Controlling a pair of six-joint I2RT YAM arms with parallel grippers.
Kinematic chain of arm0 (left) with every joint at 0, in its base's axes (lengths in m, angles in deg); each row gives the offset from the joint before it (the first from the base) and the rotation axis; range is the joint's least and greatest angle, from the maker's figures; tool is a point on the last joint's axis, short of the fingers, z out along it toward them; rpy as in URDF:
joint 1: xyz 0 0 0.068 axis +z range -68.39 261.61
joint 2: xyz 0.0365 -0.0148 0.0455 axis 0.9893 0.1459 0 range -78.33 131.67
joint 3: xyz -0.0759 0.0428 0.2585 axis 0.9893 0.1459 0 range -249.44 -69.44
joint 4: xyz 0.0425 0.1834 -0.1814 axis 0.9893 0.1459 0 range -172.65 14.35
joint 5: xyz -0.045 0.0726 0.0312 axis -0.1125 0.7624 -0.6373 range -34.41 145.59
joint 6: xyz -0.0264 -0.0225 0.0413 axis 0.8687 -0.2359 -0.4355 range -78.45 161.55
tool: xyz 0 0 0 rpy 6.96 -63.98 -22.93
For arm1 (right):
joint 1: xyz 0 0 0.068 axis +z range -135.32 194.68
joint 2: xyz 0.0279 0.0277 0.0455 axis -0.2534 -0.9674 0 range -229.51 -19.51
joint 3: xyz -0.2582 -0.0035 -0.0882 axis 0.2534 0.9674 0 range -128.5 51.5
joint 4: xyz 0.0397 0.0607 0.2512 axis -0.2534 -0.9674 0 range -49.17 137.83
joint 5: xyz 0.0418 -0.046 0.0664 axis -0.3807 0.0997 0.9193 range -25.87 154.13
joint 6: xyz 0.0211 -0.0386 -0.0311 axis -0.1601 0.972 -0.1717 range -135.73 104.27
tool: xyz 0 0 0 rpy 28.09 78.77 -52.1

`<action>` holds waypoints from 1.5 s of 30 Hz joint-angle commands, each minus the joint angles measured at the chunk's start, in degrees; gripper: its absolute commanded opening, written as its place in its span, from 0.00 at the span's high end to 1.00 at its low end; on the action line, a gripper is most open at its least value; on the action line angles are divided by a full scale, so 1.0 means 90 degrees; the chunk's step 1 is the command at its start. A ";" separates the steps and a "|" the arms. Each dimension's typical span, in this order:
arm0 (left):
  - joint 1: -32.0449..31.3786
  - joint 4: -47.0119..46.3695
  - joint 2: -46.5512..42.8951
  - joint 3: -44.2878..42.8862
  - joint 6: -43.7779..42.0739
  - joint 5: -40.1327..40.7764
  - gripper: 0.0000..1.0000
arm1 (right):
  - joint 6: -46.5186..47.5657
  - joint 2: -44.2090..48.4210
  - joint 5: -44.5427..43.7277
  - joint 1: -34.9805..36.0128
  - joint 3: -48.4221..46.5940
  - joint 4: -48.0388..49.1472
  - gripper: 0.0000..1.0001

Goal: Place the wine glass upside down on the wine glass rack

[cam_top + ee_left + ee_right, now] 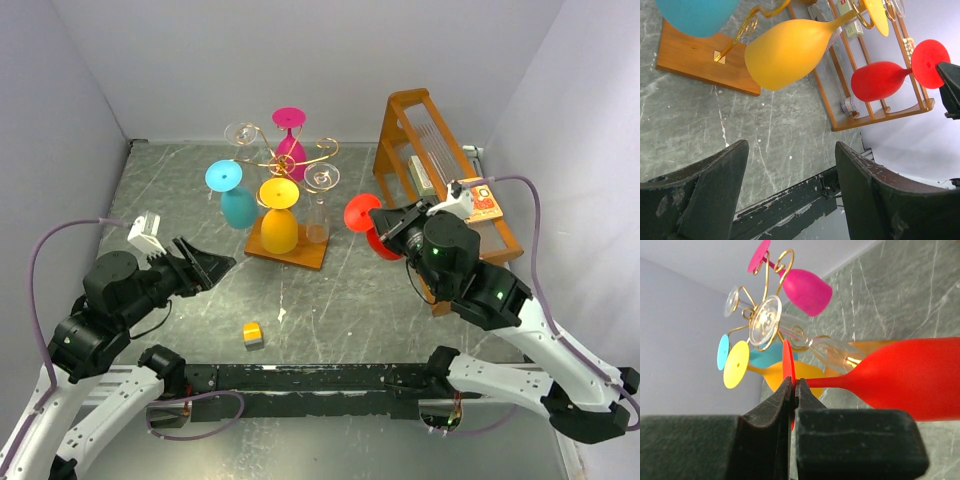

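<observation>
Top view: a gold wire rack (296, 158) on a wooden base stands at 12 o'clock on a grey marbled table (330, 310). Blue, yellow, pink and clear glasses (279, 228) hang from it, bowls down. Just beside the rack, at its 3 o'clock, the right gripper (381, 226) holds a red wine glass (360, 213) in the air, upside down. An orange slatted frame (410, 95) stands at 2 o'clock. The left gripper (208, 264) hovers at the rack's 8 o'clock, spread wide and holding nothing.

Left wrist view: its two black fingers (715, 195) stand far apart above the table. The red wine glass shows at 2 o'clock.

Right wrist view: the jaws are pinched tight on the edge of the glass's flat round foot. Stem and bowl reach away towards 3 o'clock, and the rack sits at 11 o'clock.

The glass looks light, stiff, smooth and breakable. Held by the thin foot rim it may swivel or slip. That hold probably suits hanging, since it leaves the stem free to slide into a wire arm.
</observation>
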 commanded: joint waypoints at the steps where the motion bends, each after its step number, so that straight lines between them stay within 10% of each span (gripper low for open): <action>1: -0.0023 0.0001 -0.0019 0.0072 -0.0085 0.0186 0.20 | 0.0600 -0.0285 -0.0389 -0.0063 -0.0151 0.0872 1.00; 27: -0.0028 0.0027 -0.0146 0.0273 -0.0045 0.0264 0.21 | 0.1854 -0.3025 0.0979 -0.1614 -0.1410 0.3833 1.00; 45: -0.0028 -0.0364 0.0012 -0.0061 -0.0053 0.0117 0.21 | 0.1255 -0.4707 0.3447 -0.2455 -0.2630 0.3652 1.00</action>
